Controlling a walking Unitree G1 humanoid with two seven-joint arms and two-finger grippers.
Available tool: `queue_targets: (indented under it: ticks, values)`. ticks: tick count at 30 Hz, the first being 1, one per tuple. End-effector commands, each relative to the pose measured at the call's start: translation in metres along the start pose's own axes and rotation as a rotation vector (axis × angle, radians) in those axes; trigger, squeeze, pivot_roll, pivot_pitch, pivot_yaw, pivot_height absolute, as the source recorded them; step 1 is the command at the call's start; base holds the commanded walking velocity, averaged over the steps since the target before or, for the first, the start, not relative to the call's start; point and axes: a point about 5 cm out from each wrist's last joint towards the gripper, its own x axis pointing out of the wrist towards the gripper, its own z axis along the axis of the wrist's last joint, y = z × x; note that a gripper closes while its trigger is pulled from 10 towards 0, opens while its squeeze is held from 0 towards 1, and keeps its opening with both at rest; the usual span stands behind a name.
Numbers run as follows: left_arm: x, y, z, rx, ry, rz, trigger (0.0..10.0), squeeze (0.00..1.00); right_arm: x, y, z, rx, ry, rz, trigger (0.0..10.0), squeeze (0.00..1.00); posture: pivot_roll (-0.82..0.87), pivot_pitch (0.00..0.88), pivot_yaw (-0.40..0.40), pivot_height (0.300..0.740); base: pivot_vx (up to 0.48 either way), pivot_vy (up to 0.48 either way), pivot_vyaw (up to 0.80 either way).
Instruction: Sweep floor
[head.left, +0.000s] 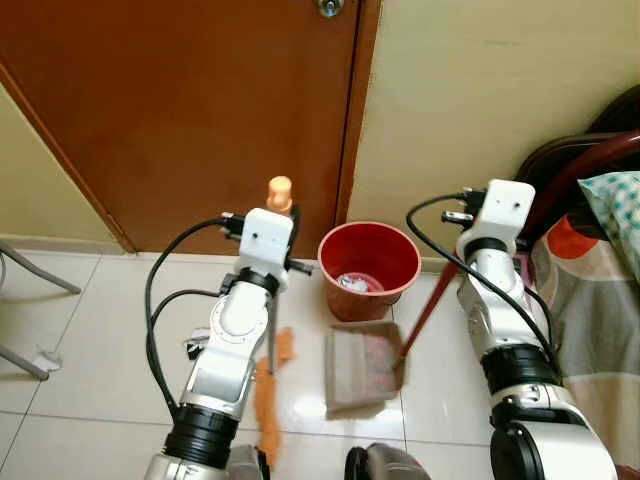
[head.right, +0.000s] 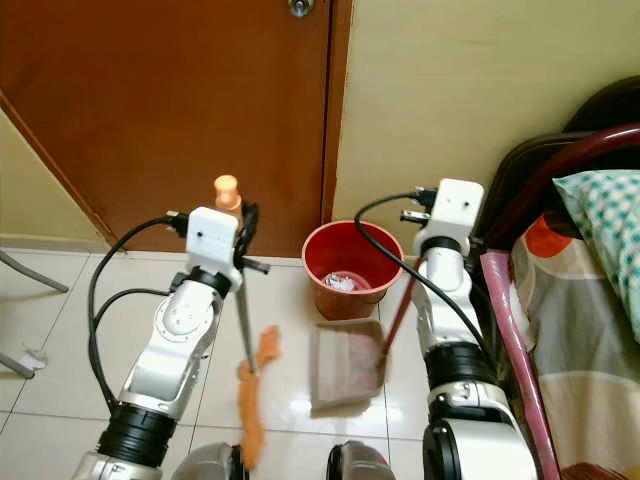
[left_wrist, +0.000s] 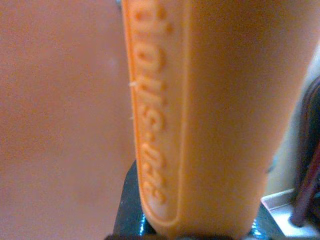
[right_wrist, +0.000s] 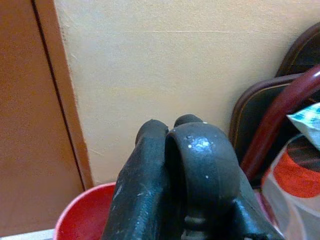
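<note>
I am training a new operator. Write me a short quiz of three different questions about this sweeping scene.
1. True or false: the dustpan lies on the floor in front of the red bucket.
2. Which claw holds the orange broom? A. left B. right
3. Fill the gap: the bucket stands near the wall, beside the brown ____.

Key: 1 true; 2 A, the left claw grips the broom's handle while the right claw holds the dustpan's long red handle; 3 door.

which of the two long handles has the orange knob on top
The broom handle at the left gripper: a thin grey pole capped by the orange knob. The dustpan handle by the right arm is dark red and has no knob.
</note>
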Motion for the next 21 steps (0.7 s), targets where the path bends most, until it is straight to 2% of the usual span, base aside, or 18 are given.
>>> queue_targets:
  ticks: [1,4,5,6,8,15,17,21]
  values:
    - [0.004,-0.002,0.013,-0.028,-0.046,-0.017,10.0,0.00,0.002,0.007,0.001,-0.010,-0.002,0.007,10.0,0.00,0.02,0.159,-0.023,0.740,0.000,0.000,0.00]
    - [0.005,-0.007,0.023,-0.080,-0.076,-0.032,10.0,0.00,0.000,0.015,-0.007,-0.001,0.053,-0.009,10.0,0.00,0.02,0.168,-0.023,0.740,0.000,0.000,0.00]
    - [0.006,-0.008,0.031,-0.128,-0.096,-0.039,10.0,0.00,-0.001,0.018,-0.011,0.002,0.075,-0.021,10.0,0.00,0.02,0.170,-0.023,0.740,0.000,0.000,0.00]
    - [0.006,-0.008,0.031,-0.128,-0.096,-0.039,10.0,0.00,-0.001,0.018,-0.011,0.002,0.075,-0.021,10.0,0.00,0.02,0.170,-0.023,0.740,0.000,0.000,0.00]
    - [0.007,-0.005,0.044,-0.165,-0.125,-0.025,10.0,0.00,-0.004,0.024,-0.011,-0.014,0.061,-0.003,10.0,0.00,0.03,0.181,-0.025,0.740,0.000,0.000,0.00]
    - [0.005,0.008,0.060,-0.164,-0.166,-0.006,10.0,0.00,-0.003,0.021,-0.010,-0.044,0.043,-0.008,10.0,0.00,0.03,0.185,-0.025,0.740,0.000,0.000,0.00]
    - [-0.003,0.028,0.064,-0.117,-0.179,0.025,10.0,0.00,-0.002,0.018,-0.010,-0.059,0.040,-0.020,10.0,0.00,0.03,0.187,-0.024,0.740,0.000,0.000,0.00]
    - [-0.006,0.039,0.065,-0.090,-0.180,0.044,10.0,0.00,-0.002,0.017,-0.011,-0.057,0.045,-0.024,10.0,0.00,0.04,0.186,-0.024,0.740,0.000,0.000,0.00]
